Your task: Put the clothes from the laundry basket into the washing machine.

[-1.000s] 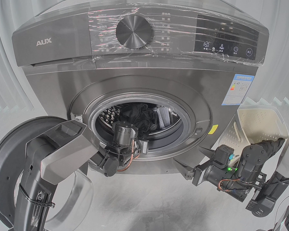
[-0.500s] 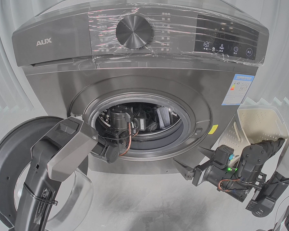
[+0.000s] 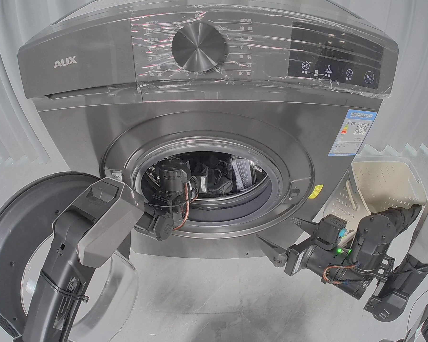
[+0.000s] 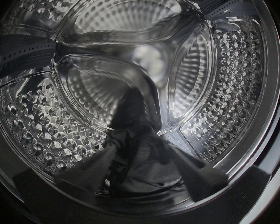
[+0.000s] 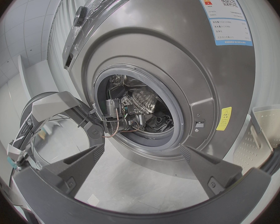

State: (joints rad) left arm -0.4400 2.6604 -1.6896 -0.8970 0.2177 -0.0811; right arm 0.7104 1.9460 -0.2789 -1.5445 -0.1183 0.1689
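The washing machine [image 3: 214, 115] stands with its round opening uncovered. My left arm reaches through the opening, and my left gripper [image 4: 141, 140] sits inside the steel drum [image 4: 233, 78], opening to let go of a dark garment [image 4: 146, 168] that bunches between its fingers. Dark clothes [image 3: 218, 176] lie at the drum's bottom behind the wrist. My right gripper [image 3: 283, 238] hangs open and holds nothing, low in front of the machine's right corner. The cream laundry basket [image 3: 390, 176] stands on the floor to the machine's right, showing bare perforated walls.
The machine's door [image 3: 14, 243] is swung wide to the left, close beside my left arm. Grey floor [image 3: 223, 295] lies in front of the machine. The rubber door seal [image 5: 174, 109] rings the opening.
My left arm has risen and pushed deeper through the opening, carrying the dark garment into the drum. The right arm has stayed still.
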